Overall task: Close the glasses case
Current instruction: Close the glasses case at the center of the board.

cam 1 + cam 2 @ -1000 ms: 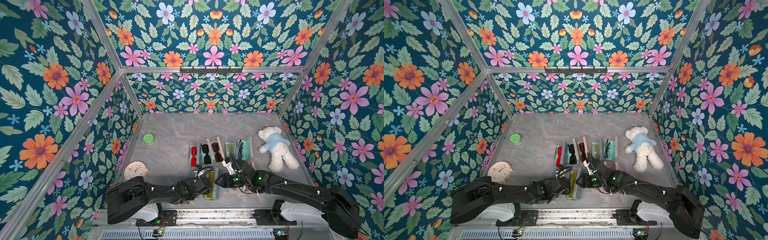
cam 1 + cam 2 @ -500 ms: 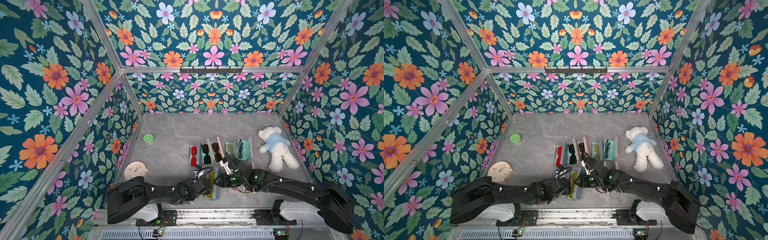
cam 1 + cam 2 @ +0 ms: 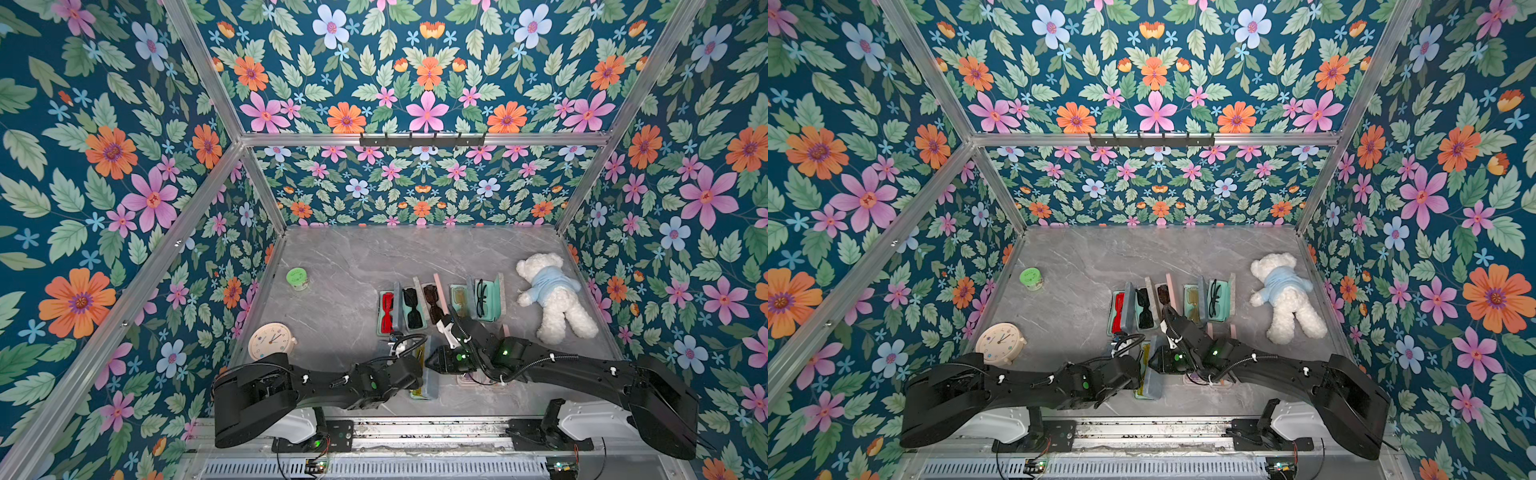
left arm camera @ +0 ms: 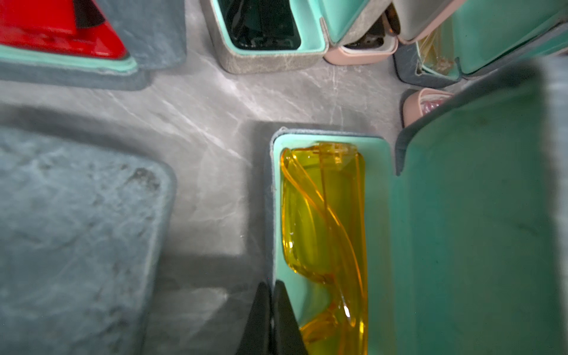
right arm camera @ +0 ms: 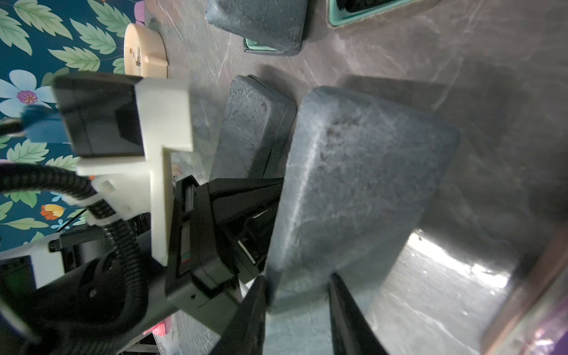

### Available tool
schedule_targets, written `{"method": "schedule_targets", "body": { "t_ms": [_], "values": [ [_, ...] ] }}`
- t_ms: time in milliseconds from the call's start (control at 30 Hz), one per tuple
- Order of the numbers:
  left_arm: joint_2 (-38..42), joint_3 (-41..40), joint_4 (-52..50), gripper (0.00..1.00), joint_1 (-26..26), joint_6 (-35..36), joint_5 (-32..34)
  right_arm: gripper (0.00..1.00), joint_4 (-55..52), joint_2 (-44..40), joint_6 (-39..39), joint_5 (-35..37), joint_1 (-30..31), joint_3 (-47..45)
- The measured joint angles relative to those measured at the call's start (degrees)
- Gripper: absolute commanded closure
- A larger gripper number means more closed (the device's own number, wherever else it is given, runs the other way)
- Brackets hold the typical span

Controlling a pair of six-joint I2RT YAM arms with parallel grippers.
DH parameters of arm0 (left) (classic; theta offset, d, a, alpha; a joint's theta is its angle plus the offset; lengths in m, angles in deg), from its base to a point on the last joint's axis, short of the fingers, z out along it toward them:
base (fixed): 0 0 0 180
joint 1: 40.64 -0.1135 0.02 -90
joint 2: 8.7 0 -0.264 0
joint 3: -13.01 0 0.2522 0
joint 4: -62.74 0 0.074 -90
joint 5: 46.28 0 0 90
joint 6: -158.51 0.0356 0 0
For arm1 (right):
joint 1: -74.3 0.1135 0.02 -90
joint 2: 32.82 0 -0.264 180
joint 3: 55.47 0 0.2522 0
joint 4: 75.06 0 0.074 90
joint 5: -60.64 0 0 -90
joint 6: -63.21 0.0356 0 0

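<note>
Left claw (image 4: 271,287) low, pinching glasses case (image 4: 379,215) rim; right claw (image 5: 297,276) low, spread astride lid (image 5: 353,184).

In both top views the arms hide part of the grey-blue felt glasses case (image 3: 430,384) (image 3: 1152,384) (much of the lid shows). In the left wrist view its mint-lined lid (image 4: 479,215) is blurred and cropped. Whether the right gripper (image 5: 297,278) pinches that lid is unclear.

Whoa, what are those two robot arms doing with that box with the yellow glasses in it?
They are closing a glasses case with yellow glasses inside. The left tool is shut on the case's side wall, steadying it. The right tool straddles the edge of the raised lid, seemingly ready to fold it over. The case is not closed yet.
</note>
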Motion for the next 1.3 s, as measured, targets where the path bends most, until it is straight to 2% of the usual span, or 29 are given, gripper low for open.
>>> {"method": "schedule_targets", "body": {
  "t_ms": [333, 567, 767, 1300],
  "values": [
    [1.11, -0.24, -0.61, 0.97, 0.63, 0.46, 0.28, 0.63, 1.9, 6.78, 0.0, 0.04, 0.28, 1.42],
    [6.1, -1.03, -0.98, 0.8, 1.46, 1.31, 2.03, 0.54, 1.27, 7.32, 0.0, 0.24, 0.15, 2.19],
    [8.7, -2.1, 0.87, 0.75, 1.73, 1.38, 2.69, 0.49, 0.68, 7.43, -0.02, 1.4, 0.24, 2.73],
    [18.53, -5.53, 3.54, 0.52, 1.97, 0.81, 5.29, 0.46, -0.02, 9.05, -0.07, 2.25, 0.15, 3.69]
  ]
}}
